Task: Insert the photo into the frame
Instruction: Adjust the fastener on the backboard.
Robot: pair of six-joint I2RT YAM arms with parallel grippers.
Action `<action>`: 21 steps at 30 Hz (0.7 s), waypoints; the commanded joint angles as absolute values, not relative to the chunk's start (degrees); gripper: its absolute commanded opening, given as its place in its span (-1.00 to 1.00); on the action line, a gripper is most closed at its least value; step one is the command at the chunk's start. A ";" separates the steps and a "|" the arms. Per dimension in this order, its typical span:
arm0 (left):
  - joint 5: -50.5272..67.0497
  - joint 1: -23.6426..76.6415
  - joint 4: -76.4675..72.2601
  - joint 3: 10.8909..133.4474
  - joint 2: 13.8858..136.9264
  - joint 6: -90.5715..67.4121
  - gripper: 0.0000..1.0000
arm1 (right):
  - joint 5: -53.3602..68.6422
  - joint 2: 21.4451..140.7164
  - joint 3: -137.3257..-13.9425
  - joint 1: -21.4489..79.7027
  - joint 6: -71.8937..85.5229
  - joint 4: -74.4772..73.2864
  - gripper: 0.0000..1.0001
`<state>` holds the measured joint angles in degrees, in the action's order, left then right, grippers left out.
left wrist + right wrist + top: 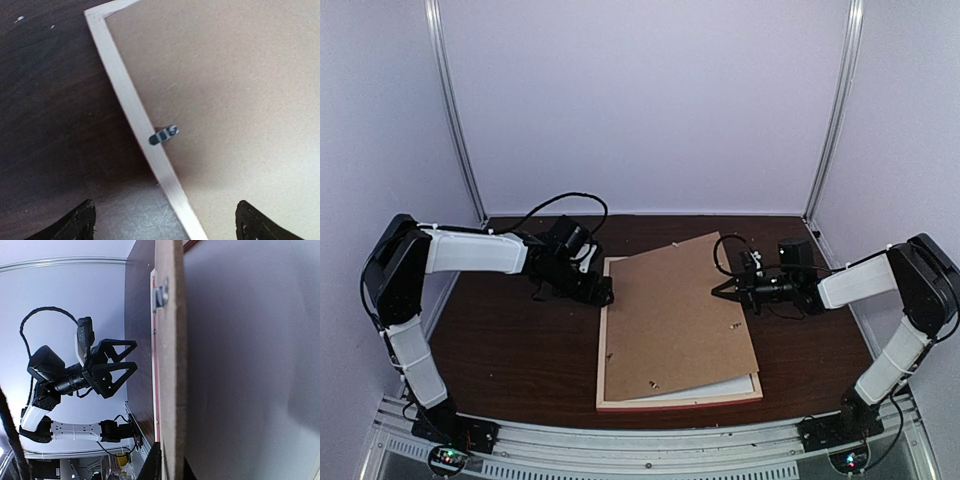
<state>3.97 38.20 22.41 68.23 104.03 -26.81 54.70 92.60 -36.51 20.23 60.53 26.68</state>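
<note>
Frame lies back-up on the dark table between the arms, and its pale near rail is the part closest to us. Just beyond that rail, toward 5 o'clock, a white sheet shows from under the brown backing board. We cannot tell whether it is the photo's plain back or a mat.

The board sits skewed over the frame, so its edges do not run with the rails. At 9 o'clock the left gripper hangs over the frame's left rail with its fingers spread wide, one over the table and one over the board. A small metal turn clip reaches from that rail onto the board. At 3 o'clock the right gripper has its fingers nearly together, nipping the board's right edge.
</note>
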 commanded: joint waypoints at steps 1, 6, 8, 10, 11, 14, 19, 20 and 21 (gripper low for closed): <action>9.72 38.31 16.41 72.16 106.87 -22.59 0.95 | 55.91 92.91 -38.55 20.74 58.53 25.11 -0.82; 11.97 38.39 15.83 75.83 110.82 -19.56 0.95 | 55.69 92.90 -38.85 20.75 57.70 23.95 -0.77; 12.29 38.41 15.78 77.23 112.25 -18.43 0.95 | 55.69 92.98 -38.85 20.74 57.66 23.89 -0.76; 12.88 38.49 15.97 78.63 113.59 -17.52 0.95 | 55.64 93.07 -38.85 20.74 57.53 23.72 -0.76; 13.27 38.54 15.97 79.19 114.20 -17.20 0.95 | 55.61 93.05 -38.85 20.71 57.49 23.66 -0.76; 14.13 38.58 16.08 80.78 115.94 -16.36 0.96 | 55.63 92.98 -38.85 20.74 57.31 23.48 -0.76; 15.63 38.76 16.64 82.59 118.06 -15.53 0.95 | 55.55 92.91 -38.67 20.74 57.21 23.40 -0.76; 15.57 38.78 16.97 82.88 118.37 -15.50 0.95 | 55.55 92.88 -38.60 20.72 57.30 23.41 -0.77; 15.49 38.84 17.27 83.16 118.67 -15.55 0.95 | 55.48 92.83 -38.51 20.74 57.29 23.54 -0.77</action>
